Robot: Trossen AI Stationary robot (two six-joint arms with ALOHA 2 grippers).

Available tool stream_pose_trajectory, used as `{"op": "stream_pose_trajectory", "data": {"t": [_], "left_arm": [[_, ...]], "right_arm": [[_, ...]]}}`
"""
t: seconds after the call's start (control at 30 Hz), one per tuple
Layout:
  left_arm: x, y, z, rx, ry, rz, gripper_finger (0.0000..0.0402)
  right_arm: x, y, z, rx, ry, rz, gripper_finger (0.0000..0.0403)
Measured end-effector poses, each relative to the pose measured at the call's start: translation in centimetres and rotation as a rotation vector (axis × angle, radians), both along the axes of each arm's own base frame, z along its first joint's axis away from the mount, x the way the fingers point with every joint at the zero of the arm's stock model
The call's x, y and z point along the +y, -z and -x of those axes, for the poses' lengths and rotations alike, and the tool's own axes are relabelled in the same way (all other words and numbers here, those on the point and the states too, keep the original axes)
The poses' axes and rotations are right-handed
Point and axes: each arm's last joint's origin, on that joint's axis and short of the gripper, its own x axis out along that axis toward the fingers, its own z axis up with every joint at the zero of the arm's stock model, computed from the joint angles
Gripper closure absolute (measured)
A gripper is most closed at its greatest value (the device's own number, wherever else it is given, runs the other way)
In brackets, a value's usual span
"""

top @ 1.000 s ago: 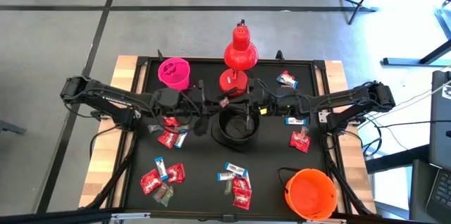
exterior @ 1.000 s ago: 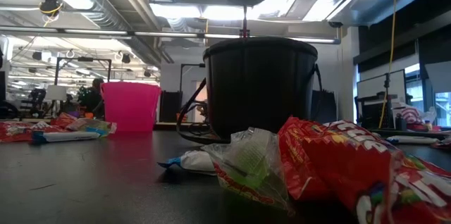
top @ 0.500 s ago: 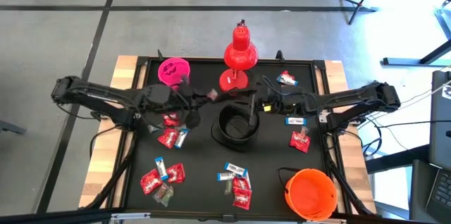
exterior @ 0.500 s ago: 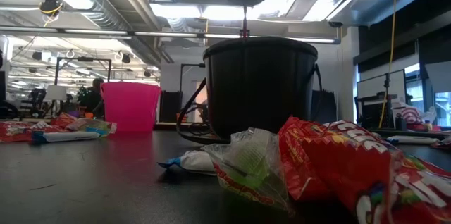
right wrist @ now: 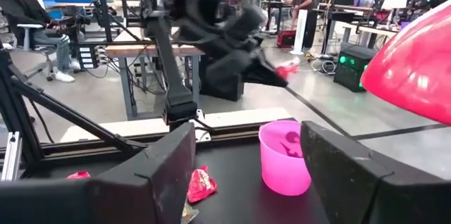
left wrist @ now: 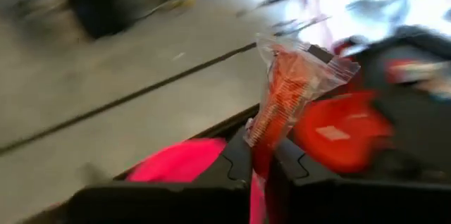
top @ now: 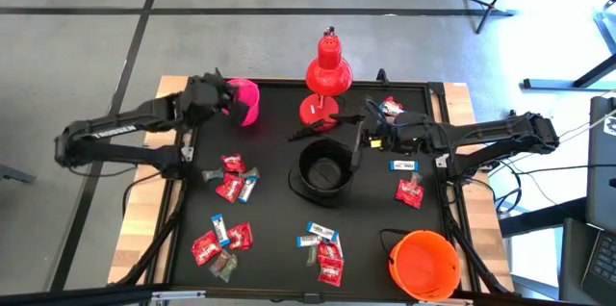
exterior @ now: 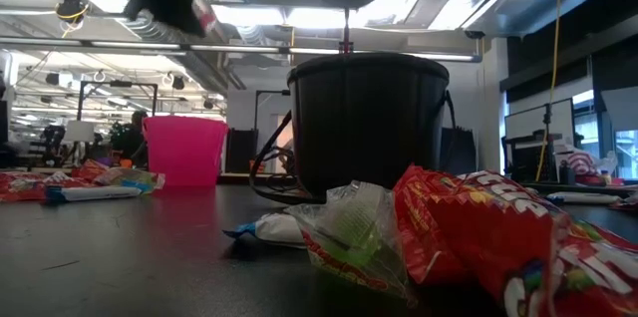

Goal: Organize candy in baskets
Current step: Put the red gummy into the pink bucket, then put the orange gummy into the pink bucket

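Over the pink basket [top: 246, 100] my left hand [left wrist: 261, 155] is pinching a red candy [left wrist: 285, 86] — its wrapper standing upright; my right hand [right wrist: 246, 168] is waiting spread — beside the black basket [top: 322, 170].

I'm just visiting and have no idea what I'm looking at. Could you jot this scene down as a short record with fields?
Setting: black table with two dark robot arms
Left pincer: over the pink basket, shut on a red candy
Right pincer: open, beside the black basket
Orange basket: at the table's near right corner
Loose candy: scattered wrapped sweets across the table
Other: red desk lamp behind the black basket
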Motion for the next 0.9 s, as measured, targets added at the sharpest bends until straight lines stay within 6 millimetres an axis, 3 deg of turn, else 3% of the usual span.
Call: {"op": "stream_pose_trajectory", "data": {"t": [0.1, 0.23, 0.5, 0.73, 0.9], "left_arm": [[2.2, 0.5, 0.8, 0.008, -0.058, 0.069, 0.0401], [4.6, 1.4, 1.5, 0.034, -0.01, 0.174, 0.0398], [8.0, 4.0, 1.7, 0.074, 0.029, 0.394, 0.0353], [9.4, 6.1, 0.8, 0.162, 0.034, 0.469, 0.0291], [9.4, 6.1, 0.8, 0.172, 0.057, 0.465, 0.0238]], "right_arm": [[0.0, 0.1, 0.0, 0.013, 0.0, 0.001, 0.0162], [0.0, 0.2, 0.1, 0.024, 0.0, 0.002, 0.0168], [-0.1, 0.0, 0.7, 0.046, 0.001, 0.004, 0.0168], [-0.1, -0.3, 1.4, 0.063, 0.0, 0.005, 0.0168], [-0.2, -0.4, 3.0, 0.133, 0.001, 0.002, 0.0169]]}}
